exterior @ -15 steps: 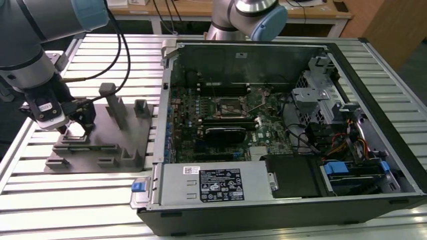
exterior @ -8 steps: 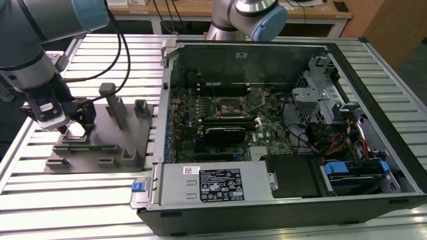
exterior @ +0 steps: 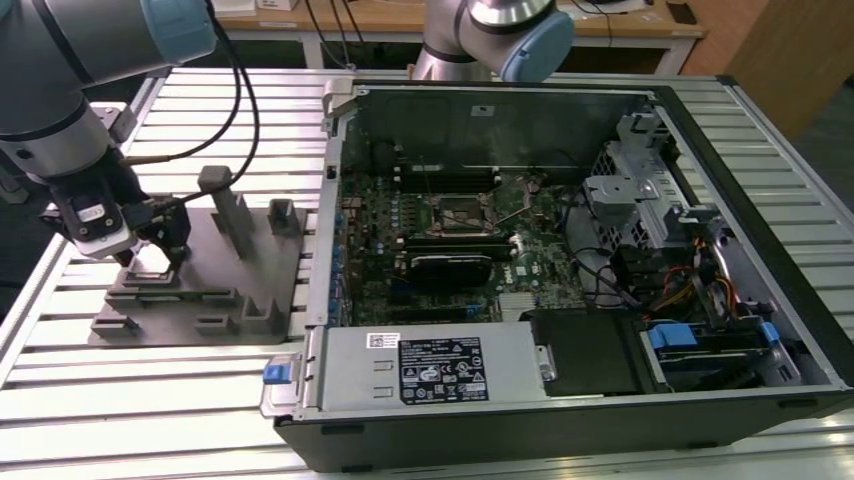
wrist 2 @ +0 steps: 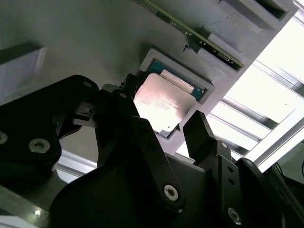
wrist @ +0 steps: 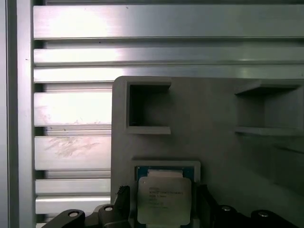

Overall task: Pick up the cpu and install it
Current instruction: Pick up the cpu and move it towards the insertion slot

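The small, flat, silvery-grey square cpu (wrist: 164,199) lay in a shallow pocket of the grey moulded fixture plate (exterior: 260,290) on the slatted metal surface (exterior: 200,390), directly beneath the black two-fingered end effector (exterior: 151,258), whose released fingers straddled its opposite edges.

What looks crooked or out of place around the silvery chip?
Nothing stands out. The silvery square cpu sits squarely in its recess in the grey plastic holder, with the open black gripper straddling it.

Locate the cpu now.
In both wrist views the cpu sits in a pocket of the grey plate, inside the open gripper, at the exterior view's left of the computer case.
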